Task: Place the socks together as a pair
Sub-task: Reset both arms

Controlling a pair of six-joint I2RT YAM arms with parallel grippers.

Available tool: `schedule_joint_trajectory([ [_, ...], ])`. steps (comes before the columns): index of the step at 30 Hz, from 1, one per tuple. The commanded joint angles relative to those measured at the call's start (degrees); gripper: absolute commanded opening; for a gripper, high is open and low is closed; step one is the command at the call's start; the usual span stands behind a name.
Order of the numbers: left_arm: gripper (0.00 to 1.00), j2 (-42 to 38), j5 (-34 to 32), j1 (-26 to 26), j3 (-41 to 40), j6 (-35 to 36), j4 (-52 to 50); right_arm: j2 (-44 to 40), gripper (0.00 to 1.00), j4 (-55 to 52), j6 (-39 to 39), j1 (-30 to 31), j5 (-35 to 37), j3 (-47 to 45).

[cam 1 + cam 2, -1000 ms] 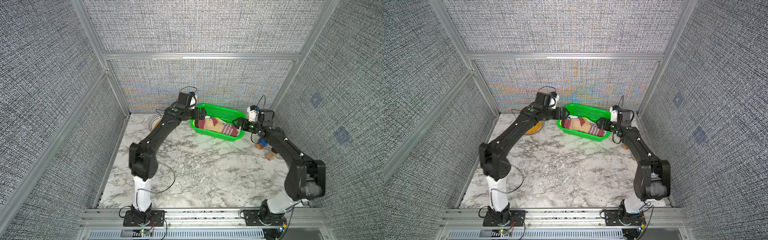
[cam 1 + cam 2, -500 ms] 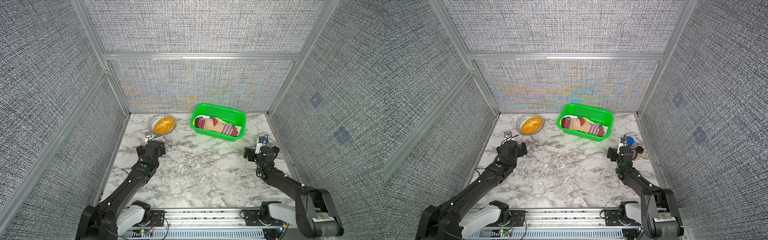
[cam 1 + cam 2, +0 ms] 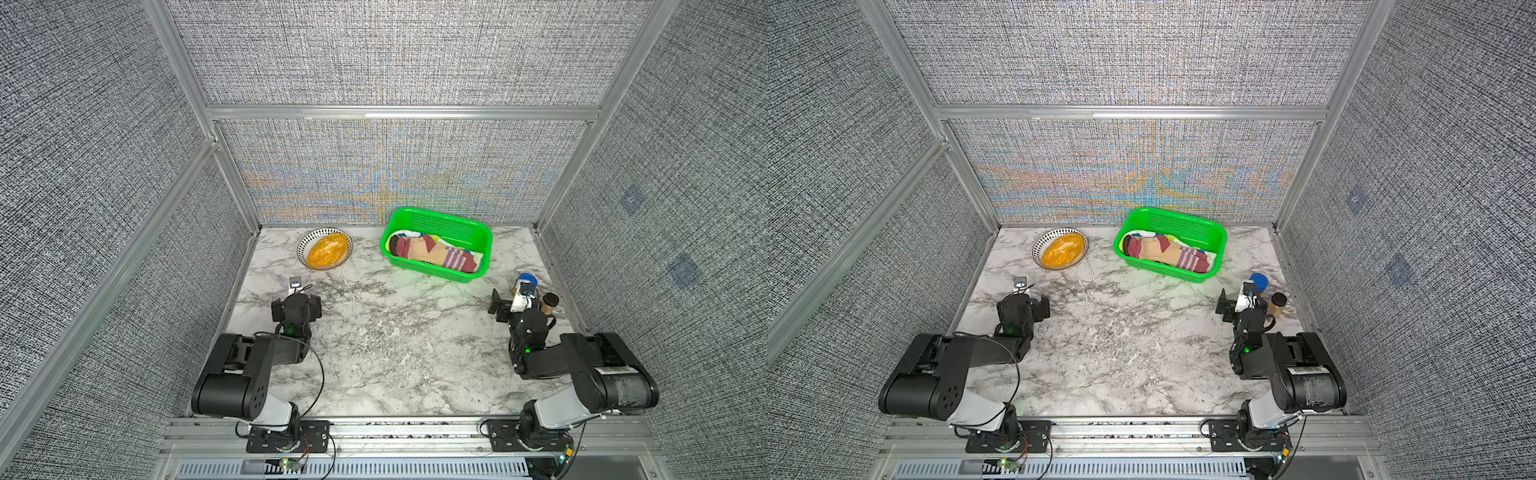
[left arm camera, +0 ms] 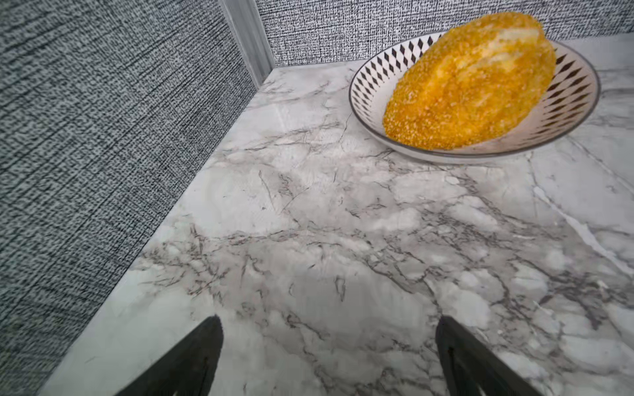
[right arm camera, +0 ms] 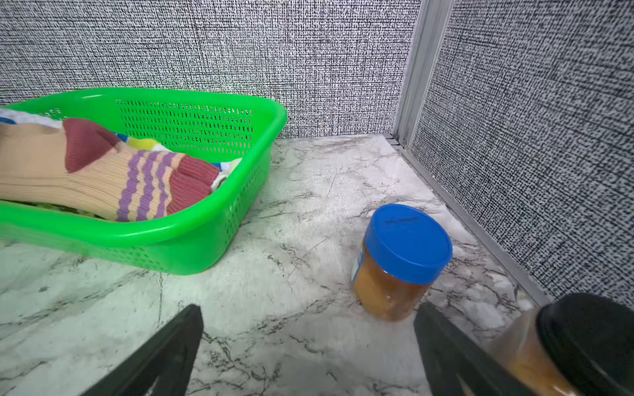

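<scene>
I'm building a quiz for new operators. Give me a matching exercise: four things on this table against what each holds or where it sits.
1. green plastic mesh basket
2. black-and-white patterned ceramic bowl
3. blue-lidded clear jar
4. peach ribbed sock with purple stripes

A. lies inside the basket
B. holds an orange crumbed lump
C. stands beside a black-lidded jar
D. holds socks

Pairs: 1-D, 2-B, 3-C, 4-A

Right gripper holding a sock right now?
No, the right gripper is open with nothing between its jaws; the striped sock lies in the green basket.
</scene>
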Motion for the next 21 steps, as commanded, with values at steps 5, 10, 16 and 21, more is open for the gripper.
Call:
schedule_joint_trajectory([
  [5,0.99,-0.79,5.41,2.05,1.44,-1.08,2.32,0.06,0.98,2.81,-0.77,0.13,-0.76,0.47],
  [10,0.99,-0.84,5.39,1.98,1.37,-1.10,2.30,-0.22,0.98,2.91,-0.81,0.14,-0.86,0.21],
  [16,0.99,-0.84,5.35,1.98,1.36,-0.99,2.30,0.01,0.98,1.62,-0.59,0.11,-0.68,1.00],
  [21,0.99,-1.09,5.43,2.01,1.14,-1.10,2.46,-0.47,0.98,2.06,-0.73,0.13,-0.78,0.44],
])
